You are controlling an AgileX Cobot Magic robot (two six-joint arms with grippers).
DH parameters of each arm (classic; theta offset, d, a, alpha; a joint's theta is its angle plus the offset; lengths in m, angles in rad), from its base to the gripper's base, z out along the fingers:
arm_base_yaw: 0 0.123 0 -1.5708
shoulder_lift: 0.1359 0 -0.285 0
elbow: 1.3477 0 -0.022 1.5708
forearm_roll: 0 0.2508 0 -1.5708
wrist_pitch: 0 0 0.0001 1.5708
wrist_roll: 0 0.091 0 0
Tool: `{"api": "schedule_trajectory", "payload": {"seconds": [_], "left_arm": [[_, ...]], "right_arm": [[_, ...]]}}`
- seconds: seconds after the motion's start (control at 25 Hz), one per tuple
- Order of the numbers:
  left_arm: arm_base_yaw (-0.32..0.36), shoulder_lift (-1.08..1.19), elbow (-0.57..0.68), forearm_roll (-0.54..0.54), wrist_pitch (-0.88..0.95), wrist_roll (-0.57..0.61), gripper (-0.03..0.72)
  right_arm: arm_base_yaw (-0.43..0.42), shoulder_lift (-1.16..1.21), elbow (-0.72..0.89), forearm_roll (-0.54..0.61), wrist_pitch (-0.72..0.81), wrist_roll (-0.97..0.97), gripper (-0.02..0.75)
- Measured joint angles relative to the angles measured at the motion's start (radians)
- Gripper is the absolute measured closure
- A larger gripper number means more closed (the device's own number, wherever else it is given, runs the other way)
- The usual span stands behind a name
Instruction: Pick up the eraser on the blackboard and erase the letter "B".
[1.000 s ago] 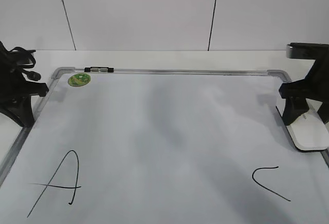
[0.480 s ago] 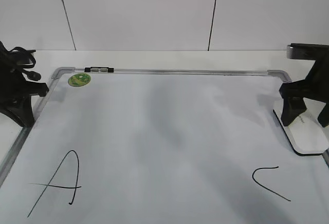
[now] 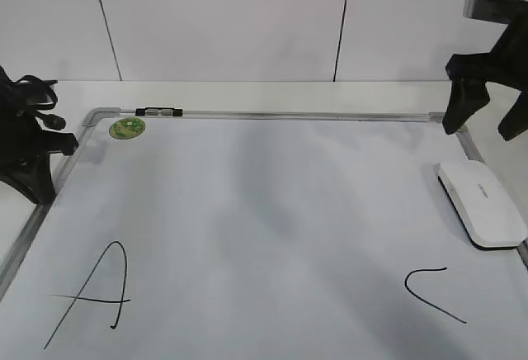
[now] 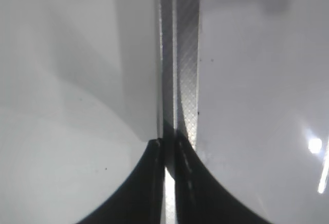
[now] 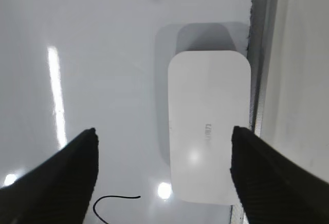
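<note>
eraser lies flat by blackboard edge | my right gripper spread wide above, empty | my left gripper pinched together | no "B" visible; I leave "C" alone

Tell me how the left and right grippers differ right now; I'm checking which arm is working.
The right gripper hangs raised above the blackboard, over the eraser; the left gripper sits low at the board's left frame. The right one's fingers are spread wide; the left one's are closed together. Both are black and hold nothing.
</note>
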Motion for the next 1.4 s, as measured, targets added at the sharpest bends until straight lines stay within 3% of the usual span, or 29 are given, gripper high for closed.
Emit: {"api": "schedule_trajectory", "payload": {"seconds": [0.24,0.6,1.04,1.4], "left_arm": [[0.0,0.0,0.0,0.0,0.0,0.002,0.651],[0.0,-0.004,0.002,-0.006,0.004,0.013,0.423],[0.0,-0.199,0.002,0.041,0.127,0.014,0.4],[0.0,-0.434,0.034,0.099,0.182,-0.002,0.4]], "right_arm": [[0.0,-0.013,-0.014,0.029,0.006,0.002,0.136],[0.0,-0.06,-0.015,0.036,0.01,0.002,0.144],[0.0,-0.222,0.014,0.051,0.014,0.004,0.146],[0.0,-0.544,0.229,0.053,0.02,0.004,0.146]]}}
